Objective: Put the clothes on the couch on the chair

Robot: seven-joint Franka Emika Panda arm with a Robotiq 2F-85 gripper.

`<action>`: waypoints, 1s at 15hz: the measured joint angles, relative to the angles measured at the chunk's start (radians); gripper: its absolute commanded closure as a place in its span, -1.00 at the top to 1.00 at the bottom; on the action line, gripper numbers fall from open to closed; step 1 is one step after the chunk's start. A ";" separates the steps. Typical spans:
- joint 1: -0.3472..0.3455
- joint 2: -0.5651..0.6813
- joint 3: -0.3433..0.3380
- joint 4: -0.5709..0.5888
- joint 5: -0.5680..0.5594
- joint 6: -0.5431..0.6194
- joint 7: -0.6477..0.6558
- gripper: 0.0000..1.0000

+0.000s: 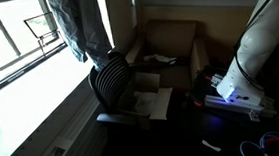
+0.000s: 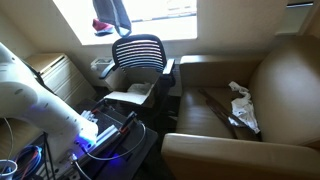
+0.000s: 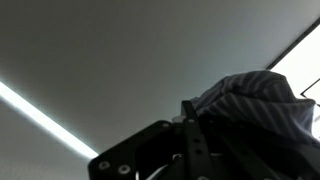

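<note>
A grey striped garment [image 1: 77, 23] from the clothes hangs high in front of the window, above the back of the black ribbed chair [image 1: 110, 80]. It shows in both exterior views, garment [image 2: 113, 14] over chair [image 2: 138, 50]. In the wrist view my gripper [image 3: 198, 110] is shut on this striped fabric [image 3: 255, 100], which bunches to the right of the fingers. The gripper itself is cut off above both exterior views. On the brown couch [image 2: 270, 75] lie a pale garment [image 2: 240, 102] and a dark one [image 2: 215, 108]. The same couch [image 1: 181, 35] holds clothes [image 1: 159, 59].
An open cardboard box with white paper in it sits on the chair seat. The white-wrapped arm [image 1: 265, 38] rises beside the couch. A lit blue device [image 2: 100, 135] and cables sit at the arm's base. The window sill [image 1: 30, 87] runs beside the chair.
</note>
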 measured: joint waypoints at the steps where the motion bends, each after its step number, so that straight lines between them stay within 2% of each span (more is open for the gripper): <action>1: 0.004 0.025 -0.038 0.046 -0.031 -0.007 0.055 -0.99; 4: 0.064 0.108 -0.119 0.187 -0.159 -0.078 0.236 -0.96; 8: 0.105 0.147 -0.126 0.238 -0.170 -0.103 0.252 -0.99; 11: 0.083 0.126 -0.086 0.129 -0.048 -0.154 0.135 -0.99; 15: 0.082 0.132 -0.046 0.036 0.106 -0.376 -0.022 -0.99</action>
